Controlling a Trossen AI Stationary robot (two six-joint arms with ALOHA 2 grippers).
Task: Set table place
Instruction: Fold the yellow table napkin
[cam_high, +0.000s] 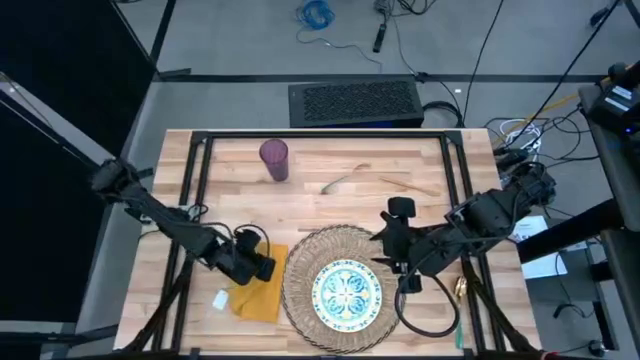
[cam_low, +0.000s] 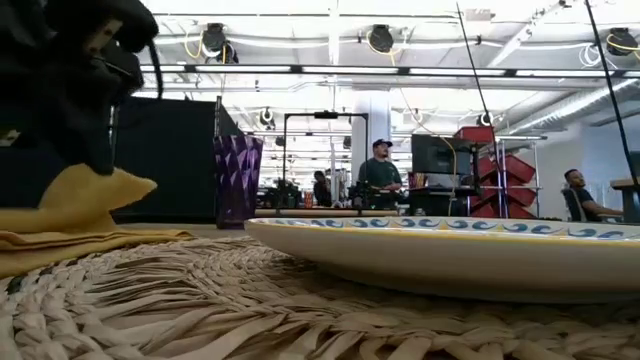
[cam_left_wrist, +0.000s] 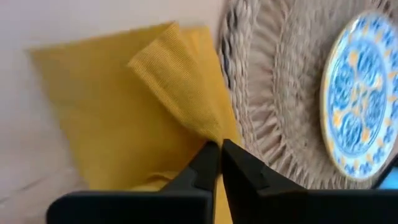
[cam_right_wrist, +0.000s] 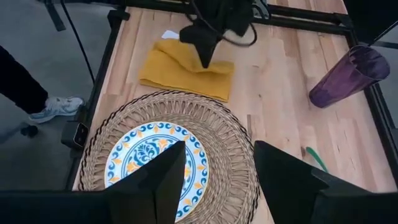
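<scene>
A yellow napkin (cam_high: 262, 292) lies on the table (cam_high: 330, 205), left of the round woven mat (cam_high: 300, 290). A blue-patterned plate (cam_high: 347, 290) rests on the mat. My left gripper (cam_left_wrist: 219, 146) is shut on the napkin, over its far part (cam_right_wrist: 205, 57). My right gripper (cam_right_wrist: 214, 180) hangs open above the mat's right edge (cam_high: 392, 250) and holds nothing. A purple tumbler (cam_high: 274, 158) stands upright at the far left. A teal-handled spoon (cam_high: 342, 181) and gold cutlery (cam_high: 410, 184) lie on the far half of the table. My left gripper pinches a raised fold of the napkin (cam_left_wrist: 202, 124) between its two fingers, on the side near the mat. The fingers come from above, slanting down. The fold is pulled up into a peak (cam_low: 105, 185); the rest of the napkin lies on the table.
A small white slip (cam_high: 221, 299) lies left of the napkin. Another gold piece (cam_high: 461, 290) lies right of the mat, by a black cable (cam_high: 430, 325). Bare wood stretches between the tumbler and the mat. People sit in the room beyond the table (cam_low: 378, 170).
</scene>
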